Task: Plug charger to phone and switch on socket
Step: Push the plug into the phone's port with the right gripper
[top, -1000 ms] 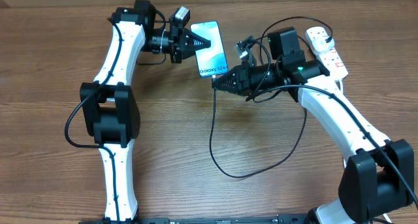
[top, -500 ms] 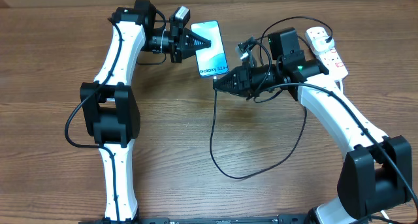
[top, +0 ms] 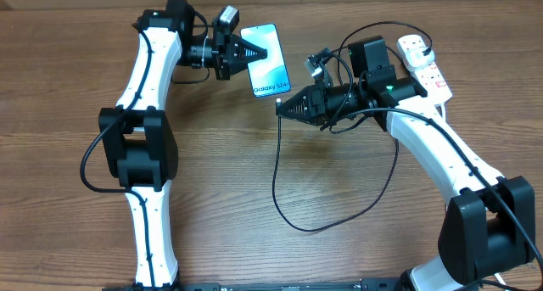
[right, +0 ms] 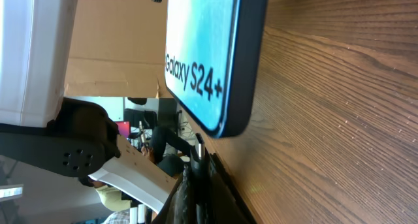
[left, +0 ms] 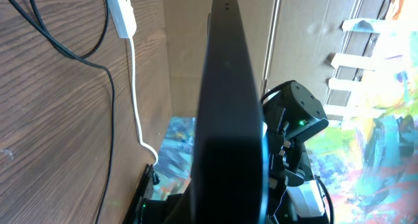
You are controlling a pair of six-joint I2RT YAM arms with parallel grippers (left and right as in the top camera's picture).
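Note:
My left gripper (top: 251, 52) is shut on the phone (top: 267, 60), a slim light blue-teal slab marked "Galaxy S24", and holds it near its middle above the table. In the left wrist view the phone (left: 230, 113) shows edge-on as a dark bar. My right gripper (top: 282, 107) is shut on the charger's small connector tip (right: 198, 147), just below the phone's near end (right: 208, 61), a small gap apart. The black charger cable (top: 280, 176) loops down over the table. The white socket strip (top: 427, 64) lies at the far right.
The thick white cord (left: 135, 87) of the socket runs under the right arm. A cardboard wall (left: 196, 48) stands behind the table. The charger cable loops over the middle of the table (top: 339, 219) in front of the right arm.
My left gripper has carried the phone a little to the left, away from the connector tip. The right arm has stayed in place.

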